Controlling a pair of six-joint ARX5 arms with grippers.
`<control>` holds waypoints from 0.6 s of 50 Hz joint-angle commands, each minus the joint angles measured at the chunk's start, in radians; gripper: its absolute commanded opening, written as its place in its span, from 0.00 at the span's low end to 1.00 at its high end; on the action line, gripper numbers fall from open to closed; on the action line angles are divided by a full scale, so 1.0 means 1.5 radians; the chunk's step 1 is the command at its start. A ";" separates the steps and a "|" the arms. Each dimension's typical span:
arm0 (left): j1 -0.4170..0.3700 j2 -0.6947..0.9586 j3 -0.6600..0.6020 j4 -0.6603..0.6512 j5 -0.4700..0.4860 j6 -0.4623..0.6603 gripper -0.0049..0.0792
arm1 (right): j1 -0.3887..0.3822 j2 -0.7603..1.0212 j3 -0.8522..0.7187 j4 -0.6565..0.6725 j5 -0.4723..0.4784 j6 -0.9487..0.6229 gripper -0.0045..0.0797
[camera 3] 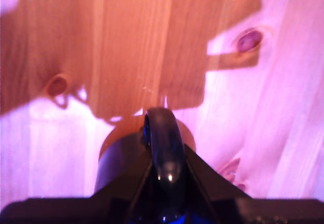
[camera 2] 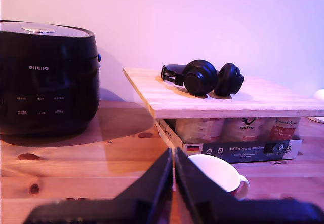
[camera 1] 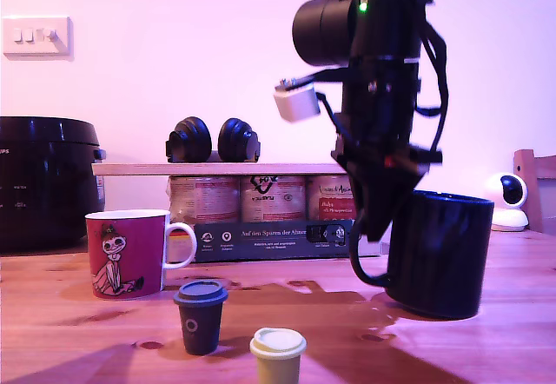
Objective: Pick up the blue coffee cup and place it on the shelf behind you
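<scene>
Blue coffee cup (camera 1: 439,254): large, glossy, near-black; lower right of the exterior view, base on or just above the wooden table (camera 1: 521,314) — I cannot tell which. Its loop handle (camera 1: 365,267) faces the exterior view's left.

My second gripper (camera 1: 375,223): hangs from the arm in the upper right of the exterior view, pointing down, fingers closed on the cup's handle. In the second wrist view the handle (camera 3: 163,143) rises between the dark fingers (camera 3: 202,176), with the table planks (camera 3: 152,41) beyond.

My first gripper (camera 2: 173,183): visible only in the first wrist view, fingers pressed together with nothing between them, low over the table and aimed at the shelf (camera 2: 212,100).

Shelf (camera 1: 217,168): thin light wooden plank, centre of the exterior view, lying flat on a row of jars (camera 1: 239,200) and a dark box (camera 1: 278,241).

Headphones (camera 1: 213,139): black, resting on the shelf.

Red mug (camera 1: 126,252): cartoon figure on its side, white handle; left of centre in the exterior view.

Small dark lidded cup (camera 1: 200,316): front centre of the exterior view, just beside a pale lidded cup (camera 1: 278,355).

Black cooker (camera 1: 48,180): far left of the exterior view, marked PHILIPS in the first wrist view.

Wall switch (camera 1: 35,35): upper left of the exterior view.

White camera (camera 1: 508,200): right edge of the exterior view.
</scene>
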 commanded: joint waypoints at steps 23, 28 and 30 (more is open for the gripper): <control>-0.003 -0.006 -0.001 0.005 0.000 -0.002 0.03 | 0.003 0.006 0.047 -0.016 -0.024 0.003 0.04; -0.003 -0.006 -0.001 0.006 0.000 -0.002 0.03 | 0.003 0.006 0.047 -0.012 -0.054 0.003 0.04; -0.003 -0.006 -0.001 0.006 0.000 -0.002 0.03 | 0.004 0.006 0.047 -0.007 -0.065 0.003 0.04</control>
